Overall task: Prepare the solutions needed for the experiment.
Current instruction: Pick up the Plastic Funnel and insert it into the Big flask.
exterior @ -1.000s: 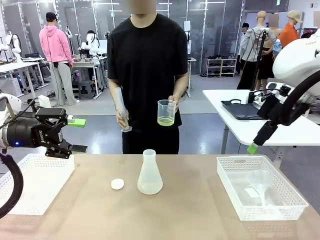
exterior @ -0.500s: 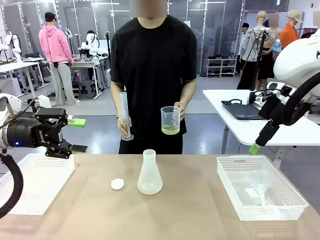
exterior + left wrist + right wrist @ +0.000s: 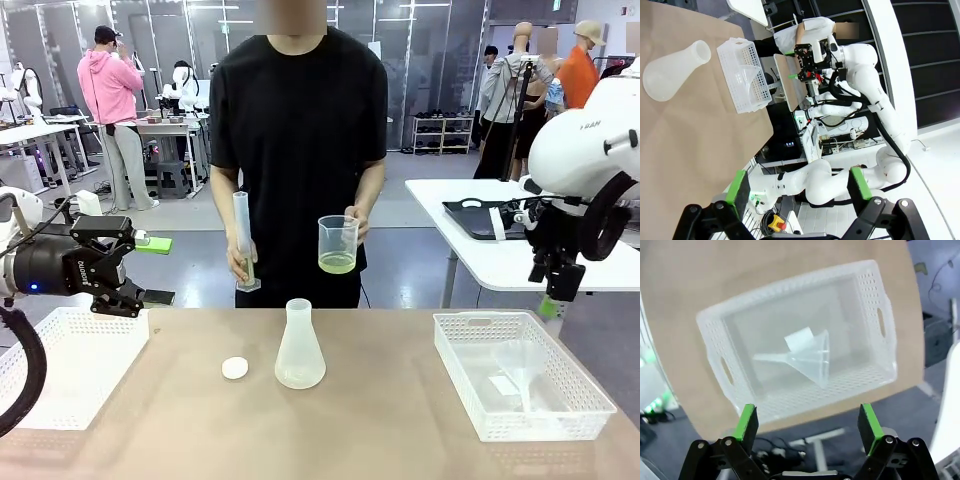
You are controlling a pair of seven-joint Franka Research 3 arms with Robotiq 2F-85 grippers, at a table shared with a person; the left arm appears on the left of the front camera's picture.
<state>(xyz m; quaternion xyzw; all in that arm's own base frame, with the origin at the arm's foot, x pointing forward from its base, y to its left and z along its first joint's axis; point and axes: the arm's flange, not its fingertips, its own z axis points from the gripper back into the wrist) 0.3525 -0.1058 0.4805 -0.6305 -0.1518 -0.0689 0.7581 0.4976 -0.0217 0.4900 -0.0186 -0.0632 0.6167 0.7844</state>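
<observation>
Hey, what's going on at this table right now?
A person across the table holds a beaker of yellow-green solution and a graduated cylinder. An empty flask stands on the table. The left gripper hangs open near the left basket; the right gripper hangs open above the right basket, which holds a funnel.

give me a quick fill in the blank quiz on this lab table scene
The pale yellow-green liquid fills only the ____ of the person's clear plastic beaker.
The translucent conical flask stands ____ on the tan table.
The clear plastic funnel lies in the white perforated ____.
The right gripper has its jaws ____.
Missing: bottom; upright; basket; open.
</observation>
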